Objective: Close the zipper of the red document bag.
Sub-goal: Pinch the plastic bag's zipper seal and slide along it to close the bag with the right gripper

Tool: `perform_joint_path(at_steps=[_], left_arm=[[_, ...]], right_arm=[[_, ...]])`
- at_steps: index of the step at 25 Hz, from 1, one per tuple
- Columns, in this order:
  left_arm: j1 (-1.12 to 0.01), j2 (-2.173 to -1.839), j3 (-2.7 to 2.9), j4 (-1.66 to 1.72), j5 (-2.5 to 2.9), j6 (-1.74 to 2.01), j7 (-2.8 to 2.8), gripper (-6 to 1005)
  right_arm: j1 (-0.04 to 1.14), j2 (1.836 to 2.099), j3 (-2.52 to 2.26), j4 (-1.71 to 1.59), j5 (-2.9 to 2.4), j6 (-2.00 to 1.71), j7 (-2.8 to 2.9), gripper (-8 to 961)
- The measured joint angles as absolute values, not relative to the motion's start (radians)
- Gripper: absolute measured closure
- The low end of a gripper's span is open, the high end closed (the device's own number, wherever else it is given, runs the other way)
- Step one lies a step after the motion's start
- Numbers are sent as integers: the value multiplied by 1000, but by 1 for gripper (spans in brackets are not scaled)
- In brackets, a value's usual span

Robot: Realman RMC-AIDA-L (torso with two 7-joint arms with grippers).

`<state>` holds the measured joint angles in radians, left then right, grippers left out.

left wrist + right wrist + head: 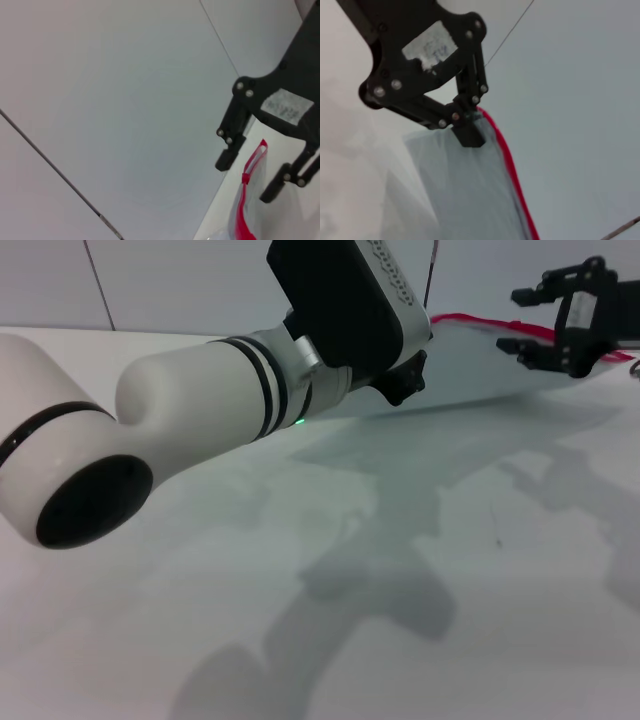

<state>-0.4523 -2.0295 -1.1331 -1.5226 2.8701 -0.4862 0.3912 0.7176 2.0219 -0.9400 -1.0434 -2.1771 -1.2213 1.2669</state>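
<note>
- The red document bag is lifted off the white table, its zipper along the far edge.
- The left gripper is pinched closed on the bag's corner at the zipper's end.
- The right gripper hangs spread wide at the bag's other end, around the zipper, gripping nothing.
</note>
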Motion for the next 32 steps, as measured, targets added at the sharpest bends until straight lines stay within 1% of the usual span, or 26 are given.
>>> perform_joint_path(at_steps=[19, 30, 32], left_arm=[[-454, -2029, -1134, -1528, 2870, -486, 393, 928], [-454, -2029, -1134, -1528, 2870, -486, 393, 926], [-454, -2029, -1134, -1528, 2870, -486, 393, 926]], right_arm=[[722, 2023, -965, -1059, -2176, -1219, 1274, 503], [725, 2023, -967, -1057, -2177, -1219, 1275, 598], [725, 2023, -967, -1057, -2177, -1219, 1277, 661]])
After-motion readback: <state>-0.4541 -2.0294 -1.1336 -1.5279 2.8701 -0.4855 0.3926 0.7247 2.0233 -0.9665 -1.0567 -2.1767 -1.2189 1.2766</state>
